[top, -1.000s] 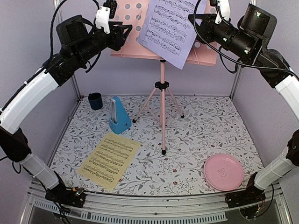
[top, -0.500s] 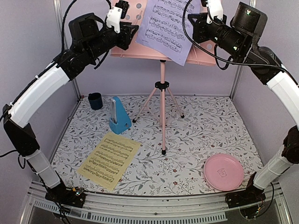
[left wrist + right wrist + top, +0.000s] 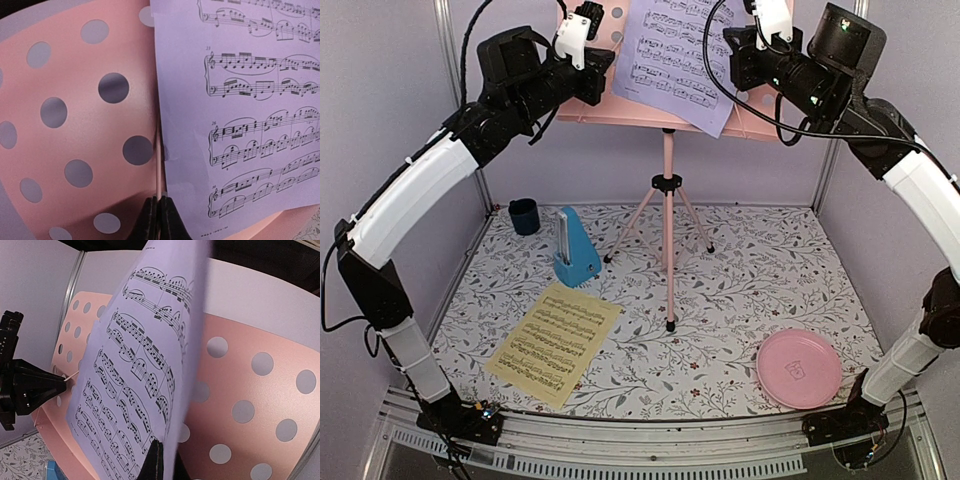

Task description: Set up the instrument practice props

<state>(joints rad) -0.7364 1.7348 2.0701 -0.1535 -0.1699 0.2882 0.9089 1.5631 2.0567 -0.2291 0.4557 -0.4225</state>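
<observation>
so the lavender sheet (image 3: 135, 370) sits crooked against the perforated desk (image 3: 75, 135), with the right pincer (image 3: 159, 462) pinched on its right edge; left pincer (image 3: 159, 217) is nipped shut on a thin pink rod (image 3: 159, 165); pull unevenly and I reckon the paper tears or the stand (image 3: 667, 230) tips

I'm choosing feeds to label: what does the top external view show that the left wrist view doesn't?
Only top external: the yellow music sheet, blue metronome, dark blue cup and pink plate, plus the stand's tripod legs. Only left wrist: the left gripper pinching a thin pink rod by the edge of the lavender music sheet. Both: that sheet and the perforated desk.
</observation>
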